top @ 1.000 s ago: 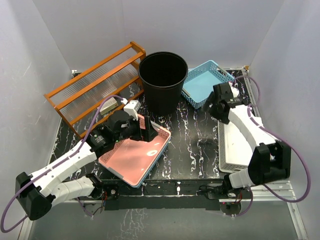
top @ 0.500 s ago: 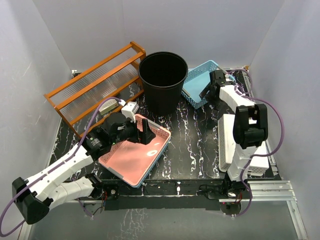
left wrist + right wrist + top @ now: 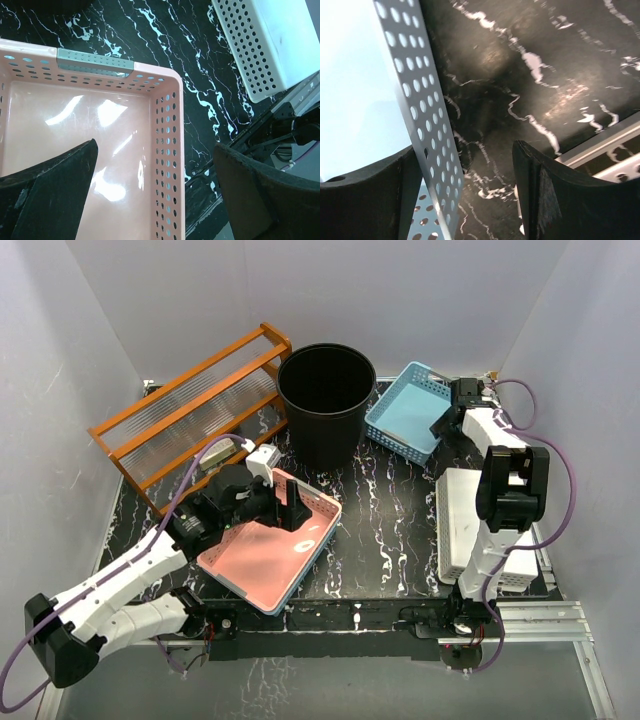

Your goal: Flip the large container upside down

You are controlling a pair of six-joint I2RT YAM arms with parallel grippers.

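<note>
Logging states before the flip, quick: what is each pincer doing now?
Left pincer: open, hovering over the pink basket, gripping nothing.
Right pincer: open, astride a wall of the blue basket, gripping nothing.

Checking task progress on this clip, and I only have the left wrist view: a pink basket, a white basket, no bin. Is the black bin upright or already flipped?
Observer: Upright. The black bin stands mouth up at the back of the table, beside the wooden rack.
Operator: Is either gripper on it?
Observer: No. The right gripper is at the blue basket, whose perforated wall lies between its open fingers.
Operator: Where is my left gripper relative to the bin?
Observer: The left gripper hovers open over the pink basket, on the near side of the bin and apart from it.
</note>
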